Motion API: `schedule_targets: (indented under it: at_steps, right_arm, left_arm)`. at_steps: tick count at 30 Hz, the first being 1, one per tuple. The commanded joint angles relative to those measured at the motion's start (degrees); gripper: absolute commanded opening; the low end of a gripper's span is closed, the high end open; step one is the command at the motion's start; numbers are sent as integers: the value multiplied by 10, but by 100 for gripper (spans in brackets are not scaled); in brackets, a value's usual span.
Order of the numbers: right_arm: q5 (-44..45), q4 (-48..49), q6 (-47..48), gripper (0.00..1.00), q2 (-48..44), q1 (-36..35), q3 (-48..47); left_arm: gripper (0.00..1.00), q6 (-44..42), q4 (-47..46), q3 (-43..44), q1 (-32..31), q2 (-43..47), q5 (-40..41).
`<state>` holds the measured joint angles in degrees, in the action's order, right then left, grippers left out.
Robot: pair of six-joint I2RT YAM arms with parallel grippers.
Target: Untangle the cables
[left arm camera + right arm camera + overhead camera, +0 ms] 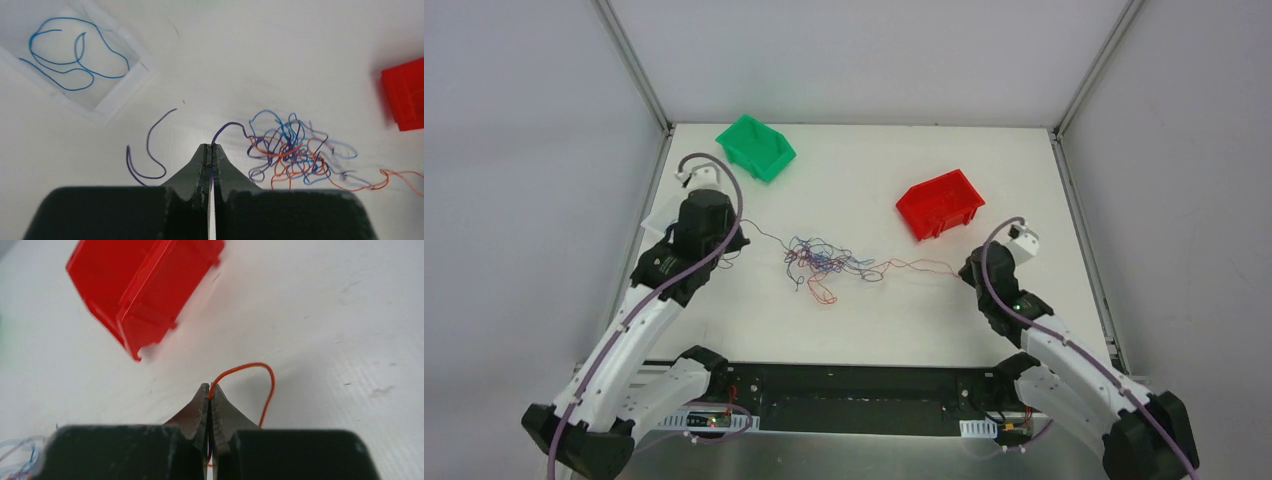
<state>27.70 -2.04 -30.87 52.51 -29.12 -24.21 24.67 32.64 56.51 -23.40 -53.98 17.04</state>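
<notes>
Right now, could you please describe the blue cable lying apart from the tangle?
Start at the white table's left edge, by the left arm. A clear shallow tray lies there; the blue cable is coiled loosely inside, alone, unlike the tangled wires mid-table.

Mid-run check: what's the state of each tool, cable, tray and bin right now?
left tool: shut on the purple cable.
right tool: shut on the orange cable.
purple cable: pinched, far end running into the tangle.
orange cable: pinched, arcing off the tips.
tangle: knotted, mid-table.
blue cable: loose, alone in the tray.
green bin: looks empty.
red bin: interior unclear.
</notes>
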Motion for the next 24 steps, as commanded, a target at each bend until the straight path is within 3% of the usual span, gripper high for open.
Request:
schedule_targets:
  at_steps: [1, 9, 14, 17, 19, 20, 22, 24]
  right_arm:
    - [181, -52, -63, 0, -125, 15, 45]
    - [242, -86, -83, 0, -292, 17, 94]
    - [74, 5, 17, 0, -273, 18, 101]
    - [-63, 78, 63, 30, -229, 17, 100]
    - [-144, 115, 76, 55, -190, 17, 95]
    - [-185, 130, 83, 62, -167, 16, 88]
    - [-275, 146, 98, 65, -114, 13, 63]
    - [-311, 128, 113, 68, -64, -1, 22]
  left_arm:
    - [0, 45, 6, -17, 14, 77, 96]
    - [0, 36, 12, 3, 17, 95, 86]
    - [0, -6, -8, 28, 17, 44, -84]
    - [0, -29, -14, 52, 16, 3, -192]
    - [0, -38, -14, 60, 15, -10, -222]
    - [0, -44, -14, 64, 15, -13, -233]
    - [0, -56, -14, 71, 15, -15, -241]
    - [0, -66, -13, 71, 15, -10, -240]
